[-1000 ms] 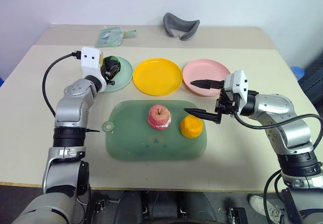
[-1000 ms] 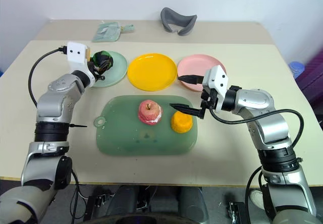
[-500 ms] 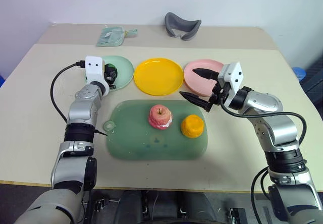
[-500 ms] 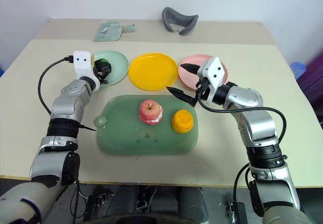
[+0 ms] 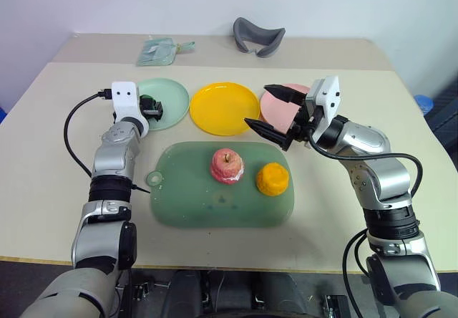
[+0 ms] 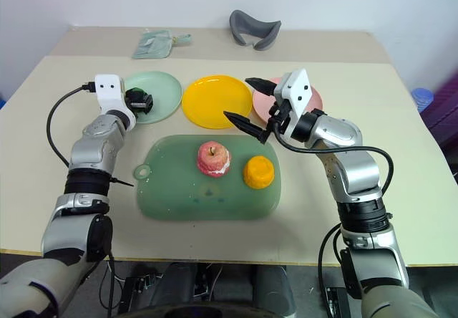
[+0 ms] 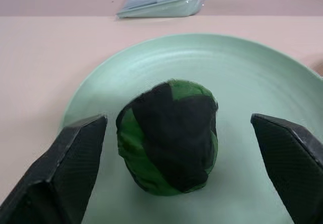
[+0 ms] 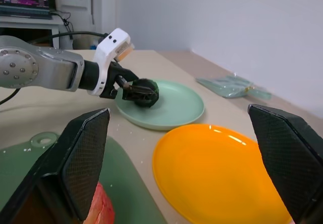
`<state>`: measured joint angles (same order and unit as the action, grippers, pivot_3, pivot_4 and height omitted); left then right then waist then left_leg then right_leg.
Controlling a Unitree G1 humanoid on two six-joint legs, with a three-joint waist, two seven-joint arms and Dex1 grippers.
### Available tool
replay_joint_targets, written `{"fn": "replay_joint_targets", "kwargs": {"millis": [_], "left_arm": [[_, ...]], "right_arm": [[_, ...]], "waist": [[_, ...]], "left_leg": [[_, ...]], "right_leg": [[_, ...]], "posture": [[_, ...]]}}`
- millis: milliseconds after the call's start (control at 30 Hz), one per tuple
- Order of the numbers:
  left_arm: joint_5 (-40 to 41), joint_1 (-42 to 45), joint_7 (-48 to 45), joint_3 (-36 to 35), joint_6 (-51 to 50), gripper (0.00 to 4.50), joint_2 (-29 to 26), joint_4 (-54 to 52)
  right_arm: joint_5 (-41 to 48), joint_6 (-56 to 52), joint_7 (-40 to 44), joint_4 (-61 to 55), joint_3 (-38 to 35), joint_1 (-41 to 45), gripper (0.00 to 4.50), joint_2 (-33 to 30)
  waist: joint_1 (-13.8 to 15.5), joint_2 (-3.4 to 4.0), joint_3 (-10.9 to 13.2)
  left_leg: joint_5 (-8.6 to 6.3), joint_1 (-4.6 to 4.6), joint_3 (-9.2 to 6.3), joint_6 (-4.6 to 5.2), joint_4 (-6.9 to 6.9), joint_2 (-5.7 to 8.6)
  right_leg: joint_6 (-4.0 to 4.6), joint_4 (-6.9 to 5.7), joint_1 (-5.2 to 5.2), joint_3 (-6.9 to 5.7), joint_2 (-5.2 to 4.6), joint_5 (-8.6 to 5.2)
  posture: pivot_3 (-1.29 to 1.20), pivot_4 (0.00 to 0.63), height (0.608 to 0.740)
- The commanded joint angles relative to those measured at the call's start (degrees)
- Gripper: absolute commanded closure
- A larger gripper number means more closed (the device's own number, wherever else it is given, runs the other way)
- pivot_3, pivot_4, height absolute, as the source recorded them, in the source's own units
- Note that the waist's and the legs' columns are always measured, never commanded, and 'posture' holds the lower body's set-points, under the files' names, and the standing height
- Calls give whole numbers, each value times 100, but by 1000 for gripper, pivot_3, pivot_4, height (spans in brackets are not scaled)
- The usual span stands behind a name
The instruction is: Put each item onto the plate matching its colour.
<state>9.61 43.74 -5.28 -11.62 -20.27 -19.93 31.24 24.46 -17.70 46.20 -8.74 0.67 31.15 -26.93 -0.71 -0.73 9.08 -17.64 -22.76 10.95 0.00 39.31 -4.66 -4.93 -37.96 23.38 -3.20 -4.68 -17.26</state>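
The dark green-black ball (image 7: 169,135) rests on the pale mint green plate (image 5: 172,96) at the back left. My left gripper (image 5: 152,107) is open, level with the ball, one finger on each side and a gap at both. The pink-red apple (image 5: 227,165) and the yellow-orange citrus (image 5: 272,179) sit side by side on the dark green tray (image 5: 193,203). The yellow plate (image 5: 223,107) and the pink plate (image 5: 279,114) hold nothing. My right gripper (image 5: 257,104) hangs open and empty above the gap between those two plates, behind the apple.
A grey curved object (image 5: 256,37) and a pale green pouch (image 5: 161,51) lie at the back of the table. A black cable (image 5: 71,117) loops out from my left wrist. Bare tabletop surrounds the tray on both sides and in front.
My left gripper has opened and let go of the ball, which now sits on the mint green plate. My right gripper has risen from beside the citrus and swung left toward the yellow plate.
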Motion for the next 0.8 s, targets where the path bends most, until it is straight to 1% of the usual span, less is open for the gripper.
{"fn": "replay_joint_targets", "kwargs": {"millis": [33, 133, 267, 367, 400, 433, 500, 567, 633, 800], "left_arm": [[497, 0, -498, -301, 365, 81, 55, -632], [1099, -309, -1399, -374, 280, 81, 7, -1394], [1896, -887, -2697, -220, -442, 81, -380, -2505], [2113, -1322, -3497, 60, -671, 81, -748, -3129], [1965, -1517, -3737, 203, -486, 81, -920, -3291], [1731, -1710, -3939, 333, -137, 81, -1065, -3388], [1537, -2001, -4506, 391, 831, 81, -1151, -3351], [1730, -2211, -5343, 429, 906, 81, -1508, -3300], [2145, -2274, -5958, 351, 548, 81, -1813, -3276], [2452, -2614, -6920, 358, 451, 81, -2293, -3465]], "right_arm": [[64, 123, 35, -147, -143, 97, 0, -15], [88, 52, 73, -242, -158, 8, 0, -94], [190, -131, 127, -450, -118, -170, 0, -175], [192, -277, 186, -595, -27, -284, 0, -248], [142, -385, 179, -622, 36, -294, 0, -288], [84, -499, 180, -637, 117, -294, 0, -333], [-23, -690, 211, -692, 303, -293, 0, -429], [-61, -1066, 108, -757, 484, -223, 0, -459], [-116, -1385, 17, -814, 650, -111, 0, -438], [-102, -2065, 99, -845, 1014, 134, 0, -467]], "waist": [[1, 0, 0], [-3, 0, 0], [-27, 1, 0], [-29, 1, 0], [-27, 1, 0], [-25, 1, 0], [-14, 3, -1], [-17, 2, -1], [-22, 2, 0], [-22, 3, 0]], "left_leg": [[0, 0, 0, 0, 0, 0], [0, -1, 0, 0, 0, 0], [1, 1, 0, -1, -2, -1], [2, 1, -1, -4, -3, -3], [2, 2, 0, -5, -3, -2], [2, 2, 0, -5, -3, -2], [2, 3, 0, -5, -3, -2], [2, 2, 0, -5, -3, -2], [2, 1, 2, -5, -4, -3], [2, -3, 1, -4, -4, -4]], "right_leg": [[0, 0, 0, 0, 0, 0], [0, 0, 1, 0, -1, 0], [0, -2, 2, 0, 0, 0], [1, -2, 3, 1, 2, 0], [1, -3, 2, 1, 1, 0], [1, -3, 3, 1, 1, 0], [1, -3, 1, 2, 1, 0], [2, -2, 2, 0, 1, -1], [3, -3, 7, 1, 1, -1], [3, -2, 10, 2, -1, -1]], "posture": [[0, 150, 740], [0, 150, 740], [0, 150, 740], [0, 150, 740], [0, 150, 740], [0, 150, 740], [0, 150, 740], [0, 150, 740], [0, 150, 740], [0, 150, 740]]}}
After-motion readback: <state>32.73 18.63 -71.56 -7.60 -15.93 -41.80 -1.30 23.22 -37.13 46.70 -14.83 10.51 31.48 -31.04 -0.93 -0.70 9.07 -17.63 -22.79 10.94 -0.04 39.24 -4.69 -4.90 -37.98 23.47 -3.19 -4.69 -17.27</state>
